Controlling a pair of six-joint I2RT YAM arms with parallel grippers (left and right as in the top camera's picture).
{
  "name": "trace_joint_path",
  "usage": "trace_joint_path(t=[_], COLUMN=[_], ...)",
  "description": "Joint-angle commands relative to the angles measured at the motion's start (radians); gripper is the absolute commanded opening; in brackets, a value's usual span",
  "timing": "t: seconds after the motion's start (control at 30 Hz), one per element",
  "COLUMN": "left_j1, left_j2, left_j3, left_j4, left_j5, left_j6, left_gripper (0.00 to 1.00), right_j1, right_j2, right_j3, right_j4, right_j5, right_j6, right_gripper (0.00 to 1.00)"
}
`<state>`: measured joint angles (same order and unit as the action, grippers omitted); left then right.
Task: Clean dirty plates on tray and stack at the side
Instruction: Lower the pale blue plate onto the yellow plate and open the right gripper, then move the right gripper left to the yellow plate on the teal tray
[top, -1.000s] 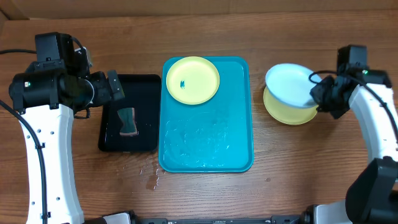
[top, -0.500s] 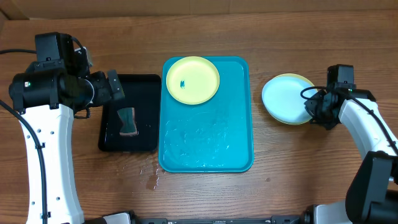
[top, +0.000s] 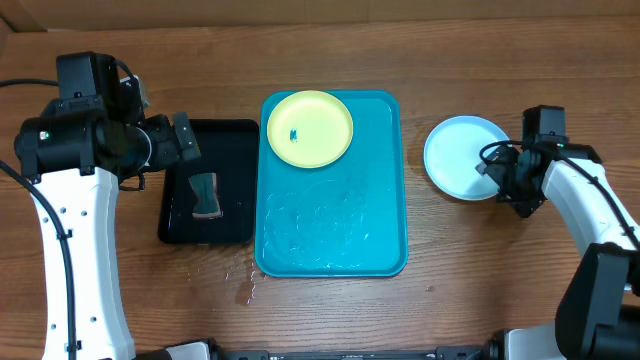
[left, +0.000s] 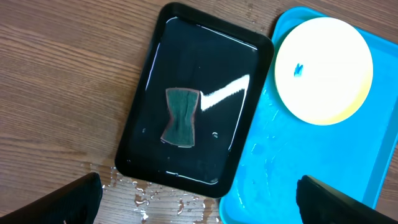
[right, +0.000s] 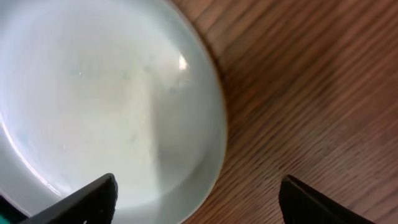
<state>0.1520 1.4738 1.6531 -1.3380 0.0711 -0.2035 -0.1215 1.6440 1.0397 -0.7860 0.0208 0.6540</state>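
Right of the tray (top: 380, 250), the cyan plate (top: 460, 157) lies flat on the bench (top: 450, 280), set there as the clean stack. The right end effector (top: 498, 178) sits at the plate's edge farthest from the tray, fingers spread, released. A yellow plate (top: 310, 128) with a blue smudge (top: 294, 134) waits at the tray's far end. Left of the tray, the left end effector (top: 186, 140) hangs released over the black tray (top: 235, 140) and sponge (top: 205, 195), probably ready to scrub. A second ago the cyan plate was gripped and tilted; now it is level and hides the plate beneath
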Motion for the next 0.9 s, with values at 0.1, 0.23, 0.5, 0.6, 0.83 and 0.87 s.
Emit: trace_joint_path(t=[0.1, 0.23, 0.5, 0.6, 0.83, 0.87], left_j1=[0.001, 0.001, 0.001, 0.001, 0.001, 0.001], left_j2=[0.003, 0.003, 0.003, 0.003, 0.003, 0.003], left_j3=[0.011, 0.011, 0.011, 0.011, 0.011, 0.011], left_j4=[0.003, 0.003, 0.003, 0.003, 0.003, 0.003], left_j5=[-0.001, -0.001, -0.001, -0.001, -0.001, -0.001], left_j6=[-0.003, -0.003, -0.003, -0.003, -0.003, -0.003], left_gripper=[1.0, 1.0, 1.0, 1.0, 1.0, 1.0], right_j1=[0.077, 0.151, 0.307, 0.367, 0.492, 0.507], right_j2=[-0.013, -0.013, -0.013, -0.013, -0.01, -0.01], right_j3=[0.001, 0.05, 0.306, 0.399, 0.433, 0.433], right_j4=[-0.003, -0.017, -0.134, -0.139, 0.011, 0.024], right_j5=[-0.049, -0.095, -0.121, -0.12, -0.062, -0.026], right_j6=[-0.035, -0.119, -0.138, -0.138, -0.138, -0.138], right_gripper=[0.78, 0.76, 0.79, 0.8, 1.0, 1.0])
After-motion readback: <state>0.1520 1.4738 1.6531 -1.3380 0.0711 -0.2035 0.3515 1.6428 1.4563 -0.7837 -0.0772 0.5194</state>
